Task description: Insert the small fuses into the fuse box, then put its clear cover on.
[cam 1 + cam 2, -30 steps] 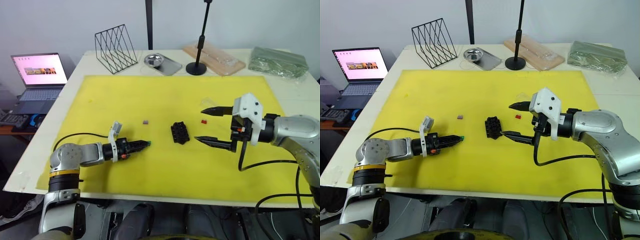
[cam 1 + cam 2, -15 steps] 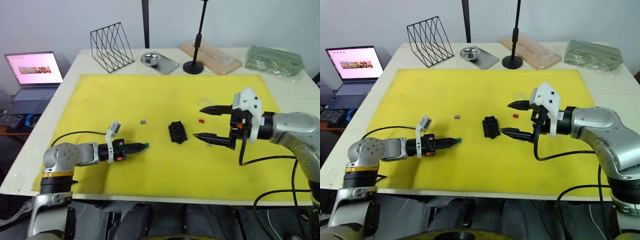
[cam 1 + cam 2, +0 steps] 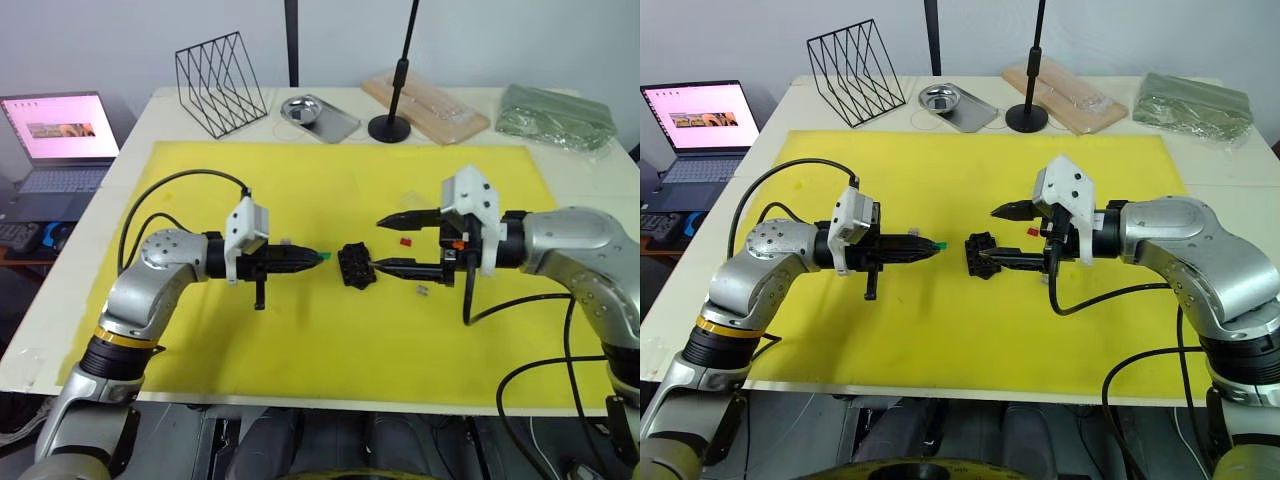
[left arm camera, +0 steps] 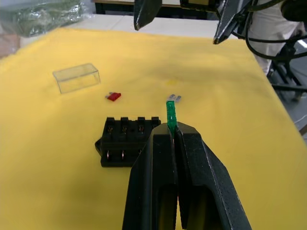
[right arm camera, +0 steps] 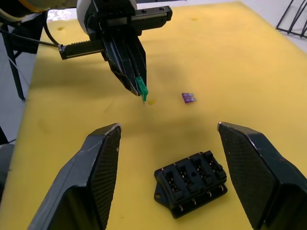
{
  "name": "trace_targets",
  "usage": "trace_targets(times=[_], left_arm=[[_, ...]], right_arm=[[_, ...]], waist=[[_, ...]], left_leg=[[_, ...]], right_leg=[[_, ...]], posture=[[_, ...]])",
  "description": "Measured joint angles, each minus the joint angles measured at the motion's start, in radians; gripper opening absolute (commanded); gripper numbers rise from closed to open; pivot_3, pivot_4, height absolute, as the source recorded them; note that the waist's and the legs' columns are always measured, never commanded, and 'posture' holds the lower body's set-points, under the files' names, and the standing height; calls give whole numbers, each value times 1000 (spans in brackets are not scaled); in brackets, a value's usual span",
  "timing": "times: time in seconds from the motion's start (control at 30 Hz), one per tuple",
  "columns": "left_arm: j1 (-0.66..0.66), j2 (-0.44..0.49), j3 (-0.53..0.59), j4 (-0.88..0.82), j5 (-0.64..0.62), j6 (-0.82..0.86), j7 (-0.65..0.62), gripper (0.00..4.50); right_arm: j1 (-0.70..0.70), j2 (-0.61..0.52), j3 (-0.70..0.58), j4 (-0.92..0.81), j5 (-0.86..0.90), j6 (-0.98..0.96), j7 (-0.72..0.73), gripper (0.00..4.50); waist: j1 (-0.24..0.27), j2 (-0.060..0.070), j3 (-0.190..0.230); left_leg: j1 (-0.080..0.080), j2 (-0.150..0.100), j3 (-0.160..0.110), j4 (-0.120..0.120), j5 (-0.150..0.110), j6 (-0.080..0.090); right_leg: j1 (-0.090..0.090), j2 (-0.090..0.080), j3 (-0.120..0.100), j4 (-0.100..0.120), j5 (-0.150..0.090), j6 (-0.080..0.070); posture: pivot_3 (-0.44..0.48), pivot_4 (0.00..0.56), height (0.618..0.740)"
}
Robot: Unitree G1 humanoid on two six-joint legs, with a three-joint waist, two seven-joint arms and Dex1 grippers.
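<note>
Silver-grey rounded arm shells, gold ring at left elbow. White wrist housings, orange marks. Black cables loop off both forearms. Left tool (image 3: pixel 318 258), right tool (image 3: pixel 378 243): black tapered fingers.

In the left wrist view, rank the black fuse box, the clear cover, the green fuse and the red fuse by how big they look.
1. Black rectangular plastic fuse box, largest.
2. Clear rectangular plastic cover; it lies farther from the camera, so its true size may match the box.
3. Small green blade fuse, enlarged by nearness, pinched in the left gripper.
4. Small red blade fuse, smallest.

Green fuse (image 4: pixel 171 116) nearer fuse box (image 4: pixel 126 140)
</note>
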Motion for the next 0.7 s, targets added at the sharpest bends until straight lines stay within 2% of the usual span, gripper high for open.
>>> trace_targets(times=[0.2,0.3,0.37,0.7], left_arm=[[-24,-19,-39,0,78,-69,14,0],[-33,-28,-58,-1,106,-81,19,0],[-41,-39,-69,-3,112,-81,27,0],[-61,-39,-72,-4,148,-108,25,0]], right_arm=[[-20,20,99,-11,-99,-37,-11,2621],[-36,60,128,-10,-128,-44,-28,2095],[-37,73,147,-9,-147,-52,-31,1466],[-36,85,157,-8,-192,-62,-30,1466]], waist=[[-3,0,0],[-1,0,0],[0,0,0],[-3,0,0]], left_leg=[[0,0,0,2,0,0],[0,0,0,2,0,0],[0,0,0,2,1,-1],[1,0,0,3,3,-4]], right_leg=[[1,0,0,0,1,1],[1,1,0,1,1,1],[1,1,0,1,2,1],[1,1,0,2,2,1]], posture=[[0,150,740],[0,150,740],[0,150,740],[0,150,740]])
